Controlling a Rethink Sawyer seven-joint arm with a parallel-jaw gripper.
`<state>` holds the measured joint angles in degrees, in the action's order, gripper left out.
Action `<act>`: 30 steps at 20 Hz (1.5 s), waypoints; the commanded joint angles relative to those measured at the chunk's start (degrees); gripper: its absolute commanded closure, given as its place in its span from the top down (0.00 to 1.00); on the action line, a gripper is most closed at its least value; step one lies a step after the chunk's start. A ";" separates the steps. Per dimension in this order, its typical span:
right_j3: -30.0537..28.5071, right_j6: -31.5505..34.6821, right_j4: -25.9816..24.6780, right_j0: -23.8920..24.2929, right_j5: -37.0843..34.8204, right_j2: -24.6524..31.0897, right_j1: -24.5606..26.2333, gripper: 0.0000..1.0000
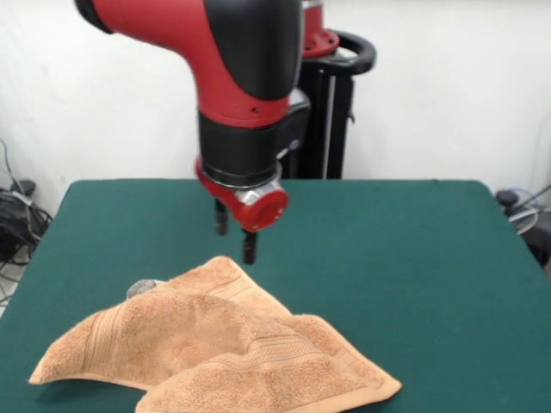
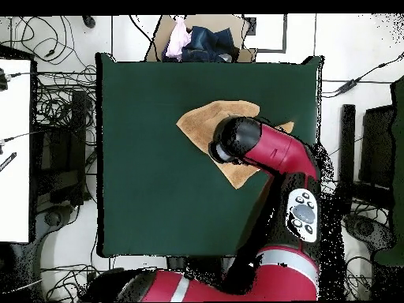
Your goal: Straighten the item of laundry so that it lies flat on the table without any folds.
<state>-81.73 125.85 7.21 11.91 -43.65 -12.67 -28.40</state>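
The orange-tan towel lies crumpled on the green table, near its front left in the front view. It is folded over itself, with band stripes showing and a small pale tag at its far left edge. My gripper hangs just above the towel's far corner. Its two fingers stand apart with nothing between them, not touching the cloth. In the overhead view the towel lies on the table right of centre. The arm covers part of the towel and hides the gripper.
The black pedestal stands behind the table's far edge. In the overhead view a cardboard box of clothes sits beyond the table's top edge. Cables and equipment lie on the floor along both sides.
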 commanded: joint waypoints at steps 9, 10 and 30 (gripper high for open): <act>1.68 -8.09 -9.11 4.32 6.91 9.43 0.78 1.00; 1.49 -7.43 -9.24 4.13 7.19 9.48 0.80 1.00; -11.41 -5.04 -7.53 8.45 14.58 16.45 -0.39 1.00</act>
<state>-84.42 122.59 0.63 18.37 -32.59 -4.53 -29.69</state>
